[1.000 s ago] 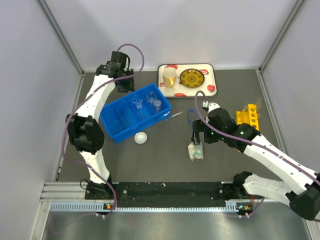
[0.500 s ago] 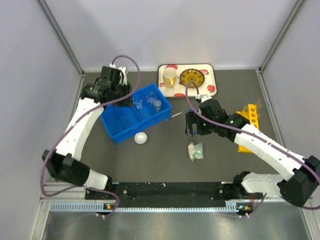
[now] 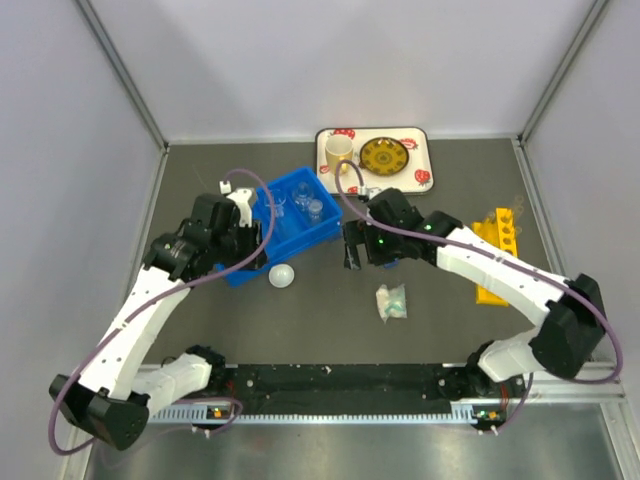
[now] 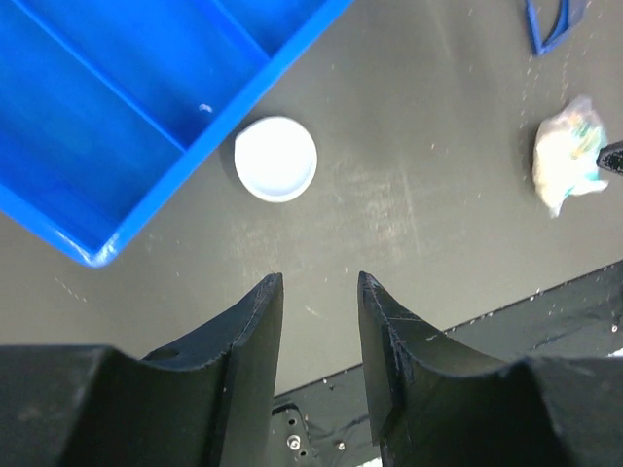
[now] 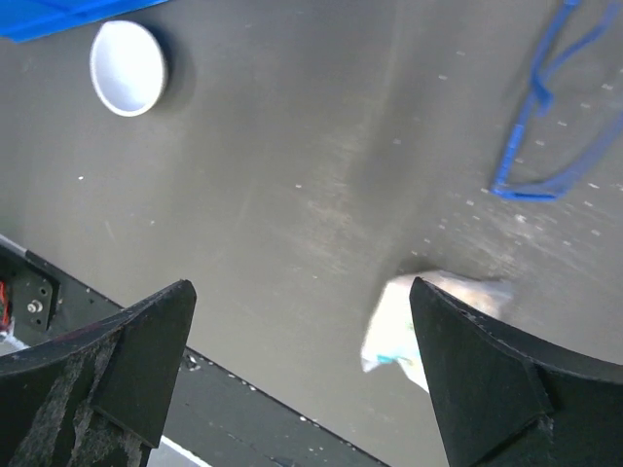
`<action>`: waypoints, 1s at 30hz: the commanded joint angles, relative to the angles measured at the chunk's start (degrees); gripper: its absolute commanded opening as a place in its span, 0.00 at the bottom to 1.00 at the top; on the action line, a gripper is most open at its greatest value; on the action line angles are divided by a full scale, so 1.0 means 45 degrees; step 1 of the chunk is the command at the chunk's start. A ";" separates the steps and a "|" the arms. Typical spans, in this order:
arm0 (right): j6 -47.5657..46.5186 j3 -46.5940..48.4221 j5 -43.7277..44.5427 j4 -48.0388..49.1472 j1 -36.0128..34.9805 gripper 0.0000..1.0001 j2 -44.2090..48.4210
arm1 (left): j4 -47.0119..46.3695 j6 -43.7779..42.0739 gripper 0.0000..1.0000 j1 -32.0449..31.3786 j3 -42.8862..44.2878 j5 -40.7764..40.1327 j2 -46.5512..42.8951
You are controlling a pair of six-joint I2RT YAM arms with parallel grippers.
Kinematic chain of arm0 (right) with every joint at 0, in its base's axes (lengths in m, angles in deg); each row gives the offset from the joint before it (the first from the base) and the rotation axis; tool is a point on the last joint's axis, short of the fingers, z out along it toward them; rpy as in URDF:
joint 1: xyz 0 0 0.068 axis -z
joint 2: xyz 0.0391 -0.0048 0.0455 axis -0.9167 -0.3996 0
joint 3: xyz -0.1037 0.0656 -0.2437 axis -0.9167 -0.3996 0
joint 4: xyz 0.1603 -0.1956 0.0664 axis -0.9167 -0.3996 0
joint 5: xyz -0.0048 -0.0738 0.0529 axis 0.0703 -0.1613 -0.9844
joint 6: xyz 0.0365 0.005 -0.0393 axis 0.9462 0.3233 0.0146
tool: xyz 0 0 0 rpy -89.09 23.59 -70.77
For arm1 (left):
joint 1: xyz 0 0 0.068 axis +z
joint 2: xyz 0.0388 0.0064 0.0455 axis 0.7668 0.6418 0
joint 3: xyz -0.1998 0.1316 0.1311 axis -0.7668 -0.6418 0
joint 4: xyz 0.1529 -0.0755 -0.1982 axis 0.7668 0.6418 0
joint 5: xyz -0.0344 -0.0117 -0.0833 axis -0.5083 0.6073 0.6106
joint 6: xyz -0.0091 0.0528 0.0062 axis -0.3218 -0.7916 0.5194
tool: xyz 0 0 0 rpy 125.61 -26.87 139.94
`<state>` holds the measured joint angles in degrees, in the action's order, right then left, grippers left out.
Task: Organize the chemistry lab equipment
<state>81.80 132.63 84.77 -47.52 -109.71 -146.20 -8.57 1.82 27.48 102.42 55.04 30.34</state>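
Observation:
A blue bin [image 3: 240, 262] holds clear glass beakers [image 3: 277, 207] at its far end. A white round dish [image 3: 282, 276] lies on the table just in front of the bin. A crumpled plastic bag [image 3: 391, 301] lies at centre. Blue goggles [image 5: 545, 126] lie beyond it. A yellow test-tube rack [image 3: 497, 240] stands at the right. My left gripper [image 3: 243, 252] hovers over the bin's near edge, slightly open and empty; its view [image 4: 316, 282] shows the dish [image 4: 276, 159] ahead. My right gripper [image 3: 352, 252] is wide open and empty [image 5: 302, 287], above the table between dish [image 5: 128, 68] and bag [image 5: 394, 331].
A white tray [image 3: 420, 140] at the back holds a yellow cup [image 3: 339, 153] and a yellow plate [image 3: 384, 156]. Grey walls close in on both sides. The black base rail [image 3: 340, 378] runs along the near edge.
My left arm has swung from behind the bin to its near edge, above the white dish. My right arm has moved left, away from the bag toward the bin.

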 commanded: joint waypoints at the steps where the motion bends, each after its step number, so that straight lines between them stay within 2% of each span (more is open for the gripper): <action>1: -0.0002 0.1178 -0.0754 0.1005 -0.0775 0.92 -0.0996 | -0.0813 0.0445 0.42 -0.0097 -0.1307 0.0360 -0.1227; 9: 0.1169 0.2739 -0.1281 0.2372 -0.2005 0.86 -0.4215 | -0.0560 0.0329 0.42 -0.0117 -0.2013 0.0556 -0.2206; 16: 0.1716 0.4381 -0.1536 0.2725 -0.2552 0.80 -0.6795 | -0.0267 0.0075 0.41 -0.0117 -0.2072 0.0537 -0.2695; 22: 0.2087 0.4773 -0.1517 0.3428 -0.2573 0.77 -0.7774 | -0.0130 -0.0082 0.41 -0.0136 -0.2111 0.0888 -0.2890; 30: 0.2439 0.5183 -0.1556 0.4052 -0.2573 0.66 -0.8947 | -0.0091 -0.0238 0.41 -0.0117 -0.1917 0.1064 -0.3164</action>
<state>91.38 153.04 77.95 -33.43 -120.71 -185.19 -7.94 2.08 27.09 93.24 58.71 17.18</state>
